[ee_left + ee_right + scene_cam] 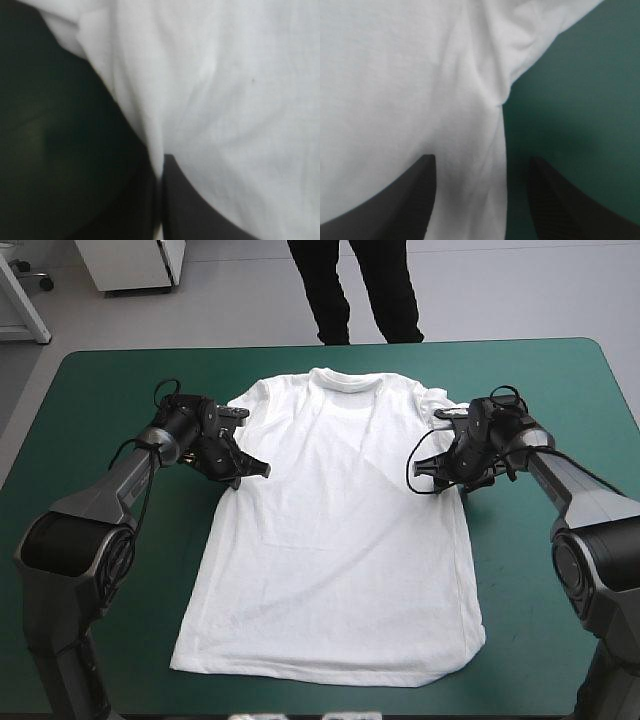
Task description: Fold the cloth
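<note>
**Left side pinched, right side not yet gripped**

The T-shirt (330, 540) lies spread flat on the teal-green table (100, 370). Its hem (320, 672) is nearest the robot and its collar (350, 380) is farthest away.

Partway up the shirt, just below the sleeves, a tool sits at each side edge.

- **Left tool** (161, 165): It is closed to a narrow arch. A thin sliver of white shows between its black fingers, so it appears to hold the shirt's left side edge.
- **Right tool** (481, 160): Its fingers stand well apart and hold nothing. The shirt's right side seam runs between them, and the underarm crease of the right sleeve (545, 30) lies just ahead.

The step in hand looks like taking a matched grip on both sides before the first fold. To do it well, the right tool should close on the seam where it now straddles it and catch both layers of fabric. It should grip at the same height on the shirt as the left tool.

An uneven pair of grips would likely skew the fold line. A shallow pinch could let the edge slip free once the fabric is lifted.
</note>
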`<act>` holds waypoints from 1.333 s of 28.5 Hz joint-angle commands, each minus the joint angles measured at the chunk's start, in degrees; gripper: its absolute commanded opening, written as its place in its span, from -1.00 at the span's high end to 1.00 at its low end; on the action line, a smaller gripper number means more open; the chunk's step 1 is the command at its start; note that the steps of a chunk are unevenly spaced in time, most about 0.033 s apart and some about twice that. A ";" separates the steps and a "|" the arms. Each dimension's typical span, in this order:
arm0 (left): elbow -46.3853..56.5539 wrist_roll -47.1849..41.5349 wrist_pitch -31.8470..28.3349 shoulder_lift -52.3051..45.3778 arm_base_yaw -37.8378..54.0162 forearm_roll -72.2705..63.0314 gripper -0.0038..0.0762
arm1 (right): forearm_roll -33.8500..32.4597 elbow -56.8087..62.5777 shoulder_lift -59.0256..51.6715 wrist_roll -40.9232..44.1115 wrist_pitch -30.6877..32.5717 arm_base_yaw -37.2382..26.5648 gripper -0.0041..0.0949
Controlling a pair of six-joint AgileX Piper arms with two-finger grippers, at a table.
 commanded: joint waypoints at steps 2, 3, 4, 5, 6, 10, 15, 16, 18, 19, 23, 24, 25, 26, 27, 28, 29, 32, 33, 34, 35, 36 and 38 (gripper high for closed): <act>-0.95 -0.35 0.48 -2.00 -0.45 -2.89 0.93 | -0.26 -2.11 -1.48 0.90 -0.54 -0.07 -0.02; -0.95 -0.35 0.48 -2.00 -0.45 -2.89 0.93 | -0.15 -2.11 -1.34 0.90 -0.25 -0.07 0.08; -0.95 -0.35 0.48 -2.00 -0.45 -2.89 0.93 | 0.40 -2.11 -1.26 0.77 -0.12 -0.03 0.21; -0.95 -0.35 0.48 -2.00 -0.45 -2.89 0.93 | 1.04 -2.11 -1.26 0.24 0.00 0.06 0.40; -0.95 -0.35 0.48 -2.00 -0.45 -2.89 0.93 | 2.02 -2.11 -1.26 -0.02 0.00 0.06 0.72; -0.95 -0.35 0.37 -2.00 -0.45 -2.89 0.93 | 2.17 -2.11 -1.26 -0.02 0.00 0.06 0.95; -0.95 -0.35 0.67 -2.22 -0.45 -2.80 0.93 | 0.55 -3.12 -1.49 -0.11 1.12 0.06 0.95; -0.95 -0.35 0.67 -2.55 -0.45 -2.80 0.93 | 0.27 -4.02 -1.47 -0.11 2.07 0.06 0.95; -0.95 -0.24 0.67 -3.82 -0.45 -2.65 0.93 | -0.82 -6.50 -1.47 -0.11 3.79 0.06 0.95; -0.95 -0.12 0.42 -4.55 -0.45 -2.57 0.93 | -1.06 -7.65 -1.60 -0.11 4.39 0.06 0.95; -1.24 -0.12 -0.09 -8.71 -0.45 0.02 0.93 | -1.10 -13.17 -3.31 0.17 4.97 -0.06 0.95; -1.64 -0.12 -0.09 -9.69 -0.45 0.72 0.93 | -1.10 -14.59 -3.96 0.17 5.47 -0.06 0.95; -2.21 -0.12 -0.09 -10.74 -0.45 1.24 0.93 | -1.10 -15.89 -4.61 0.17 6.16 -0.06 0.95; -2.96 -0.12 -0.09 -11.73 -0.45 1.94 0.93 | -1.10 -16.86 -5.14 -0.15 6.79 -0.06 0.95; -3.67 -0.12 -0.09 -12.52 -0.45 2.34 0.93 | -1.10 -18.03 -5.92 -0.43 7.50 -0.06 0.95; -4.66 -0.12 0.01 -13.52 -0.45 2.35 0.93 | -1.10 -19.03 -6.71 -0.47 7.91 -0.06 0.95; -5.80 -0.12 0.01 -14.46 -0.45 2.35 0.93 | -1.10 -19.94 -7.61 -0.47 8.30 -0.06 0.95; -9.30 -0.12 0.23 -17.10 -0.45 2.35 0.93 | -1.10 -21.91 -10.58 -1.25 8.91 -0.06 0.95; -10.59 -0.12 0.23 -18.00 -0.45 2.35 0.93 | -1.10 -22.57 -11.95 -1.49 9.20 -0.06 0.95; -11.90 -0.12 0.23 -18.85 -0.45 2.35 0.93 | -1.10 -22.91 -12.84 -1.58 9.45 -0.06 0.95; -13.25 -0.12 0.23 -19.68 -0.45 2.35 0.93 | -1.10 -23.24 -13.75 -1.95 9.47 -0.06 0.95; -14.62 -0.12 0.23 -20.50 -0.45 2.35 0.93 | -1.10 -23.34 -14.98 -2.01 9.47 -0.06 0.95; -16.89 -0.12 0.23 -21.94 -0.45 2.35 0.93 | -1.19 -23.85 -17.34 -2.15 9.36 -0.06 0.95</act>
